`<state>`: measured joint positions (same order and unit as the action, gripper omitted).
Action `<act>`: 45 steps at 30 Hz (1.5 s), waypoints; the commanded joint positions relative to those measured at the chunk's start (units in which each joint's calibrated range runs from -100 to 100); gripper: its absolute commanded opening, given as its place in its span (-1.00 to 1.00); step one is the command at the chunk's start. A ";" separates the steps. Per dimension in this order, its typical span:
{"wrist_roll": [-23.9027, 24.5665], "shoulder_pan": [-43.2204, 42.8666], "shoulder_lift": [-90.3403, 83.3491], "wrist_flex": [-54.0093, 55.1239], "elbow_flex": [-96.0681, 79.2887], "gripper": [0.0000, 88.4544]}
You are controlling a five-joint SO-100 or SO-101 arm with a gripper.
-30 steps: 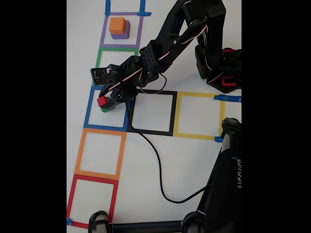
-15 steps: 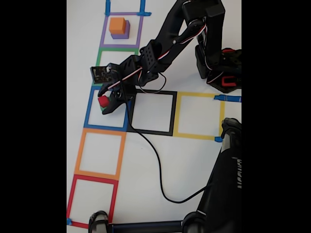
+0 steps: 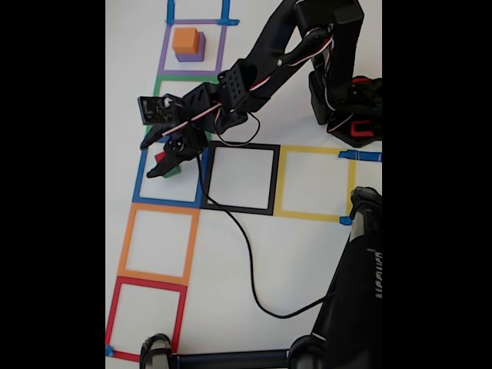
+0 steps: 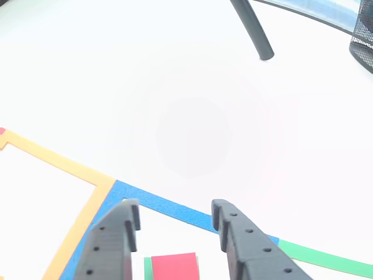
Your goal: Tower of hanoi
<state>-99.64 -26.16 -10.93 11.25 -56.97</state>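
A small red cube (image 3: 161,157) sits on a green cube (image 3: 172,171) inside the blue tape square (image 3: 140,181). My gripper (image 3: 156,161) hangs over this pair, open. In the other view, the red cube (image 4: 173,265) lies between and below my two black fingers (image 4: 239,239), with a gap on each side, and a green edge (image 4: 147,269) shows beside it. My gripper (image 4: 175,207) holds nothing. Far back in the fixed view, an orange cube (image 3: 187,38) rests on a purple cube (image 3: 191,55) in the purple tape square (image 3: 163,54).
Black (image 3: 275,181), yellow (image 3: 350,184), orange (image 3: 123,246) and red (image 3: 113,315) tape squares mark the white table. A black cable (image 3: 246,254) trails from the arm across the table. The arm's base (image 3: 350,115) stands at right; a black stand (image 3: 361,284) fills the lower right.
The gripper's jaws have opened off the red cube, which stays on the green cube. The gripper has shifted slightly up and left in the fixed view.
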 commanded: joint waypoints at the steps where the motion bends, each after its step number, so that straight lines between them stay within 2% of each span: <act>1: -0.36 0.56 -11.07 -10.52 3.34 -0.94; 9: -0.36 4.58 -24.72 -36.35 10.34 -0.97; 19: -0.36 13.79 -30.21 -73.76 36.61 -0.97; 31: -0.36 20.98 -27.38 -102.66 71.97 -0.97; 36: -0.36 27.11 -24.88 -111.08 84.52 -0.97; 42: -0.36 37.09 -24.72 -110.03 83.15 -0.95; 45: -0.36 41.50 -24.63 -107.20 79.43 -0.79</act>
<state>-100.00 11.06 -36.01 -99.27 24.66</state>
